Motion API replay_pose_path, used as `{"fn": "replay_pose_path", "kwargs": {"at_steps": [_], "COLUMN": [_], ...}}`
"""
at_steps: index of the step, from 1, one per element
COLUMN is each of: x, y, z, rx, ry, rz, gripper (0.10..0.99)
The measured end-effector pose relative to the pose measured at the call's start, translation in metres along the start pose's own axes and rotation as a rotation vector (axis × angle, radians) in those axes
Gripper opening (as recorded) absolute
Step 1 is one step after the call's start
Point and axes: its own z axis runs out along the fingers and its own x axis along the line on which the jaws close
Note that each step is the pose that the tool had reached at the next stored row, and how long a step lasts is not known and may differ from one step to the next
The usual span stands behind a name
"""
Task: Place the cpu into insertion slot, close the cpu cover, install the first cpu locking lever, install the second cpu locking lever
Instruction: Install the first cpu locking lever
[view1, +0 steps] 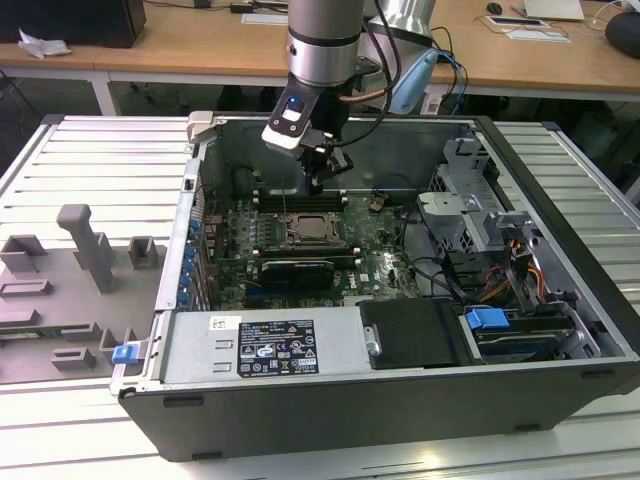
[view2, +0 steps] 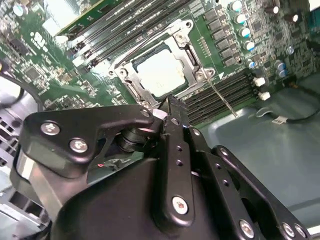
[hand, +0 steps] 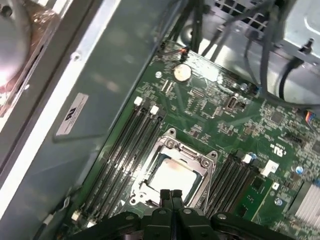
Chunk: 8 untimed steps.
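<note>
You have a ribbed silver metal tabletop (view1: 90, 150), its long slats running across the exterior view. On it, towards the exterior view's left, stands a set of grey moulded blocks (view1: 85, 245). Behind it you see light wooden desks (view1: 180, 50) on white legs (view1: 103, 95). They carry a black box (view1: 70, 20) and crumpled white paper (view1: 42, 44) at that view's left, and flat papers (view1: 535, 28) at its right. The light is even and soft, and it is dim under the desks.

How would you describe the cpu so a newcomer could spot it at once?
Inside the open computer case, look at the green motherboard. Between the banks of long black memory slots sits the cpu cover, a square metal frame; the cpu is the plain silvery square in its window.
</note>
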Motion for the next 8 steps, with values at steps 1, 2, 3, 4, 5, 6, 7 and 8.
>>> {"fn": "replay_pose_path", "kwargs": {"at_steps": [1, 2, 3, 4, 5, 6, 7, 8], "x": [0.0000, 0.0000, 0.0000, 0.0000, 0.0000, 0.0000, 0.0000, 0.0000], "y": [0.0000, 0.0000, 0.0000, 0.0000, 0.0000, 0.0000, 0.0000, 0.0000], "z": [0.0000, 0.0000, 0.0000, 0.0000, 0.0000, 0.0000, 0.0000, 0.0000], "rx": [0.001, 0.001, 0.002, 0.003, 0.004, 0.004, 0.005, 0.005], "ry": [0.0007, 0.0012, 0.0021, 0.0029, 0.0038, 0.0042, 0.0046, 0.0051], "rz": [-0.024, -0.044, -0.073, -0.100, -0.131, -0.145, -0.158, -0.179], "gripper": [0.106, 0.106, 0.106, 0.106, 0.106, 0.106, 0.106, 0.106]}}
